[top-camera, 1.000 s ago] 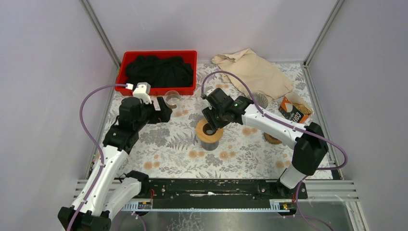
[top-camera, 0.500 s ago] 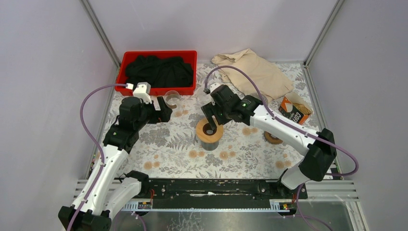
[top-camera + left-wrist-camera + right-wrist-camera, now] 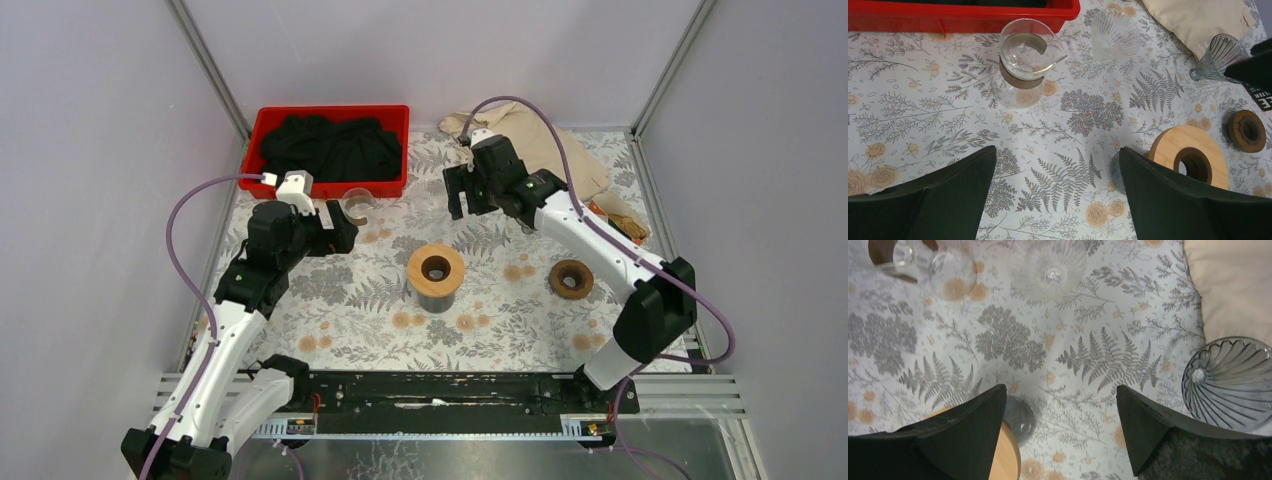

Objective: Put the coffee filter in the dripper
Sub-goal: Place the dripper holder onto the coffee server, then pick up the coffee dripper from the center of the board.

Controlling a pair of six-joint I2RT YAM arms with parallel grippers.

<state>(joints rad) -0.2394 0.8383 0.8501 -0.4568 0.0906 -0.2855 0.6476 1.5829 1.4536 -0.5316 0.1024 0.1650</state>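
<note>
Pictured with the right tool (image 3: pixel 466 200) pulled back toward the rear of the counter (image 3: pixel 350 330), well apart from the wood-collared vessel (image 3: pixel 417 272) at centre, hovered over only a second ago. Released: jaws spread wider than a second ago, nothing between them. No sign of paper in the vessel's dark opening. Uncovered by the retreat: a dark wooden ring (image 3: pixel 560 281) lying to the right of the vessel.

Also shown with the left tool (image 3: pixel 1055 155) released and wide, parked above the counter near a glass carafe (image 3: pixel 1020 80), exactly as a second ago.

No loose coffee filter anywhere in view. Only the edge of a lettered carton (image 3: pixel 1262 100) at the border of the left wrist view, probably the filter supply. Below the right wrist camera, a grey ribbed dripper (image 3: pixel 1233 382) just beside the beige cloth (image 3: pixel 1238 285), and a clear dripper (image 3: pixel 1048 262) farther off near the carafe; both apparently empty.

Read as a break from the vessel and a turn toward filter or dripper. Placement itself not yet done, with a filter yet to be picked up.
</note>
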